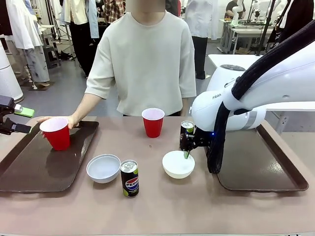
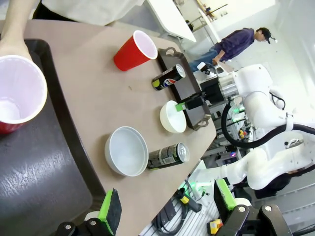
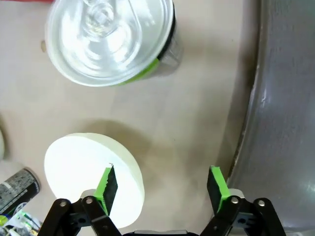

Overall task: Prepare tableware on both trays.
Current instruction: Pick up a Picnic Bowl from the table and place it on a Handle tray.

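A: Where was the right hand (image 3: 162, 178)?
B: Partly open, empty, one finger over the white bowl (image 3: 83, 162), which sat on the counter (image 1: 162, 209) at six o'clock from a Pepsi can (image 1: 187, 130).
A: Left hand (image 2: 166, 200)?
B: Open, empty.

Across from you, a person (image 1: 147, 59) in a pale short-sleeved T-shirt stands at the far edge of a tan table (image 1: 162, 206). Behind them you see a grey floor (image 1: 64, 93) and, off to the right, a white table (image 1: 241, 58). In the left wrist view, which is turned sideways, another person (image 2: 236, 44) in a dark top and cap stands upright, well apart from the tan table.
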You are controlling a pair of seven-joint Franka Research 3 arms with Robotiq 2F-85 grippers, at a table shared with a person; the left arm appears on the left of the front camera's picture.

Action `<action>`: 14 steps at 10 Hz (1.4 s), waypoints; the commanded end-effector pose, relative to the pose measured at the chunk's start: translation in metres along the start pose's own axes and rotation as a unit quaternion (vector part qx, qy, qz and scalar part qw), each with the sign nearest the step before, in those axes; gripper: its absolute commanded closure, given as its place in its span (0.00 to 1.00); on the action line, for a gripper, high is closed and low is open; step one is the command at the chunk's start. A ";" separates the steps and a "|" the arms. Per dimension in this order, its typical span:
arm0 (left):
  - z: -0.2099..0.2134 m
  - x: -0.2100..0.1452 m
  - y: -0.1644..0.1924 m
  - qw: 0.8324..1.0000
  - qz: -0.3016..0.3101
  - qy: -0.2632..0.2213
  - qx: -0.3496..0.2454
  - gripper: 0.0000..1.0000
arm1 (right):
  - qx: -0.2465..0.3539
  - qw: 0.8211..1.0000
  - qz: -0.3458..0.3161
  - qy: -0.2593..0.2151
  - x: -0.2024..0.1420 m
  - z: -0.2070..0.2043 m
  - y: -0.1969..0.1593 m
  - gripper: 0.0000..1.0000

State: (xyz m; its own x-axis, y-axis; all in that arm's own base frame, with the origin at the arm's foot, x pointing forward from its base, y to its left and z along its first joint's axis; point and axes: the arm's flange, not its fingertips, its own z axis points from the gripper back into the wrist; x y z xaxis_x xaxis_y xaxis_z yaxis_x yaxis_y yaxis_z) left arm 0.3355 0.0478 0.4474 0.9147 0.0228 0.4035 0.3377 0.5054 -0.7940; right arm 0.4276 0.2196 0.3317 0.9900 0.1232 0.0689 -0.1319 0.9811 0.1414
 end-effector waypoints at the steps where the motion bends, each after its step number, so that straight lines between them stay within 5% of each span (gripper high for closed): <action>1: -0.001 0.001 0.001 1.000 -0.007 -0.007 -0.008 0.00 | -0.014 1.000 -0.010 0.014 0.008 -0.006 0.010 0.66; 2: -0.001 0.001 0.001 1.000 -0.007 -0.007 -0.008 0.00 | -0.016 1.000 -0.012 0.011 0.009 -0.005 0.011 1.00; 4: -0.001 0.001 0.001 1.000 -0.007 -0.007 -0.008 0.00 | -0.018 1.000 -0.019 0.011 0.010 -0.003 0.009 1.00; 5: -0.001 0.001 0.001 1.000 -0.007 -0.007 -0.008 0.00 | -0.020 0.999 -0.021 0.013 0.010 -0.002 0.010 0.88; 7: -0.001 0.001 0.001 1.000 -0.007 -0.007 -0.008 0.00 | -0.026 0.999 -0.028 0.014 0.011 0.000 0.009 1.00; 11: -0.001 0.001 0.001 1.000 -0.007 -0.007 -0.008 0.00 | -0.041 0.998 -0.031 0.027 0.008 0.017 0.008 1.00; 14: -0.001 0.001 0.001 1.000 -0.007 -0.007 -0.008 0.00 | -0.068 0.996 -0.028 0.046 -0.010 0.079 0.018 1.00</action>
State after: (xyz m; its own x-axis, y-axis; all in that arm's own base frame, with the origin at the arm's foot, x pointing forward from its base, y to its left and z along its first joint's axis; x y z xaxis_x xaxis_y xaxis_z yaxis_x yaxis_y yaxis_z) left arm 0.3356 0.0479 0.4474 0.9148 0.0229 0.4033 0.3375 0.5055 -0.7941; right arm 0.4157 0.2177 0.3846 0.9950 0.0957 -0.0269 -0.0945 0.9945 0.0454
